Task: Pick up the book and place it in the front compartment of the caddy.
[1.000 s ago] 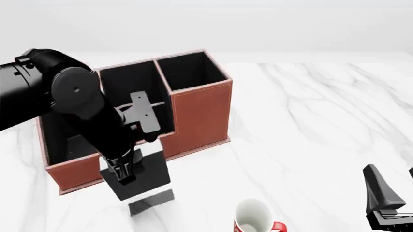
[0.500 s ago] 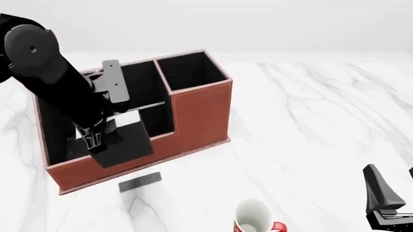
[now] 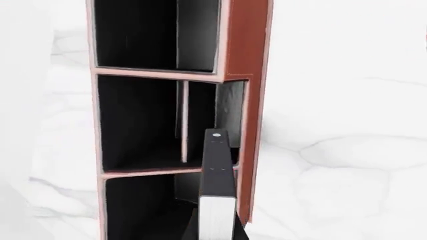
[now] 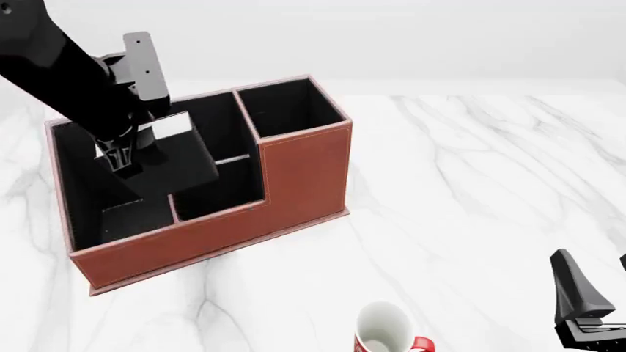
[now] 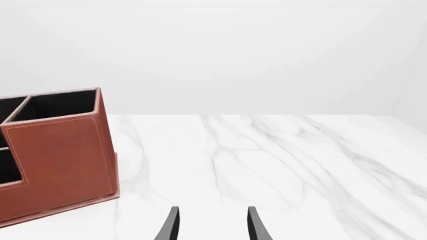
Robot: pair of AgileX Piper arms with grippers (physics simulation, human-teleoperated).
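My left gripper (image 4: 123, 157) is shut on the black book (image 4: 168, 158), which hangs tilted above the reddish-brown caddy (image 4: 298, 172). In the front view the book covers the junction of the long left cell and the front compartment (image 4: 221, 126), the full-height middle cell behind a low divider. The left wrist view shows the book (image 3: 217, 172) edge-on with its white page strip. Beyond it lie the caddy (image 3: 247, 45) and the front compartment (image 3: 137, 122). My right gripper (image 5: 213, 227) is open and holds nothing, low at the right (image 4: 585, 308), far from the caddy.
A white-and-red mug (image 4: 385, 329) stands near the front edge, right of the caddy's front wall. The table (image 4: 470, 183) is white marble. The caddy's tall back-right cell (image 4: 290, 104) and low-fronted small cell (image 4: 217, 192) hold nothing that I can see.
The left arm has carried the book up and back, from just above the table in front of the caddy to above its cells. The right arm has not moved.
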